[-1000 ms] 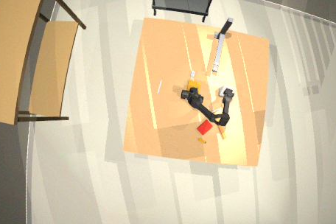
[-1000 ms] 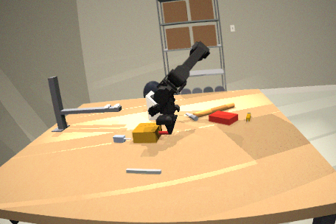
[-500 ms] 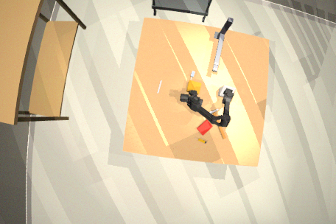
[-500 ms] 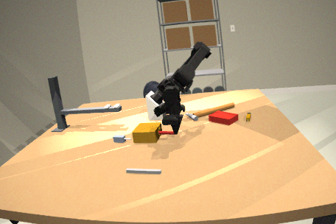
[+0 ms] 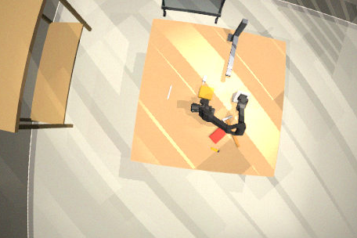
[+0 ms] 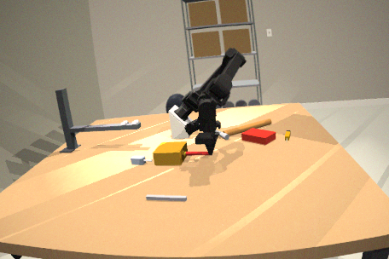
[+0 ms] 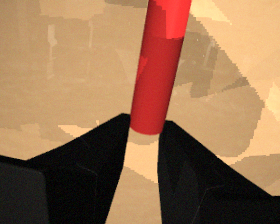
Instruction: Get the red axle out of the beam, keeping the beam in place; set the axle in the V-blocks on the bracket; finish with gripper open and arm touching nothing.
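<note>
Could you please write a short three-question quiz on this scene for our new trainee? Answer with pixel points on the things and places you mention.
1. Multiple choice: What do the jaws grip? a) the hammer; b) the red axle (image 6: 197, 152) (image 7: 158, 75); c) the red block (image 5: 218, 135) (image 6: 258, 135).
2. True or false: The red axle rests in the V-blocks on the bracket (image 5: 232, 51) (image 6: 98, 128).
3. Fill in: The red axle sticks out of the ____ beam.

Key: 1 b; 2 false; 3 yellow.
</note>
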Motion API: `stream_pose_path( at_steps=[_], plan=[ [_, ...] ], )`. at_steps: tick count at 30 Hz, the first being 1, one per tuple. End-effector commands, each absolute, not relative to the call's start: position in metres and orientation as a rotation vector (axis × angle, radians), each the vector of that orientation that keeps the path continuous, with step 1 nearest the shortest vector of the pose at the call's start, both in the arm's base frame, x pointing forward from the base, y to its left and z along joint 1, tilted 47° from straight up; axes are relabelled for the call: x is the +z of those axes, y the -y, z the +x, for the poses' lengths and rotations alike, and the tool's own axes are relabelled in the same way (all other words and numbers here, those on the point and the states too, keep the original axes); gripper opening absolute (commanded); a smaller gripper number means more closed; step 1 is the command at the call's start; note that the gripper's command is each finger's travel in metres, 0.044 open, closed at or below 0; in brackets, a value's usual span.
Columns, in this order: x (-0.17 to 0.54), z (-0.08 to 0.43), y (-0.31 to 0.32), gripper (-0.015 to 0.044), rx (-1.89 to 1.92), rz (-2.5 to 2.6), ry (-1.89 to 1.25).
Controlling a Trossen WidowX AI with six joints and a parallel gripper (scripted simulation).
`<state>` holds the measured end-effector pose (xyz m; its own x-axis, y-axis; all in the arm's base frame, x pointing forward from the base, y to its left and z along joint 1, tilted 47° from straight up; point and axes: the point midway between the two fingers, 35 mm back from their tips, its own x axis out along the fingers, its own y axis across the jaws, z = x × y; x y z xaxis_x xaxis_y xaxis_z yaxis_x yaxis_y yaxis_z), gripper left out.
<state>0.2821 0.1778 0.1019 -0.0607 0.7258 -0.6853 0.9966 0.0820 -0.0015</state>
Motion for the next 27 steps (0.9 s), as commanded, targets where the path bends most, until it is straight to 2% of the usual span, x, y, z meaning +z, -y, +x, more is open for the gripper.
stream_pose_path(
  at_steps=[1,25,27],
  plan=[
    [0.109,0.281,-0.184,0.0000,-0.667,1.696,-1.843],
    [0.107,0.282,-0.197,0.0000,-0.665,1.698,-1.845],
    [0.108,0.282,-0.196,0.0052,-0.659,1.700,-1.845]
  ],
)
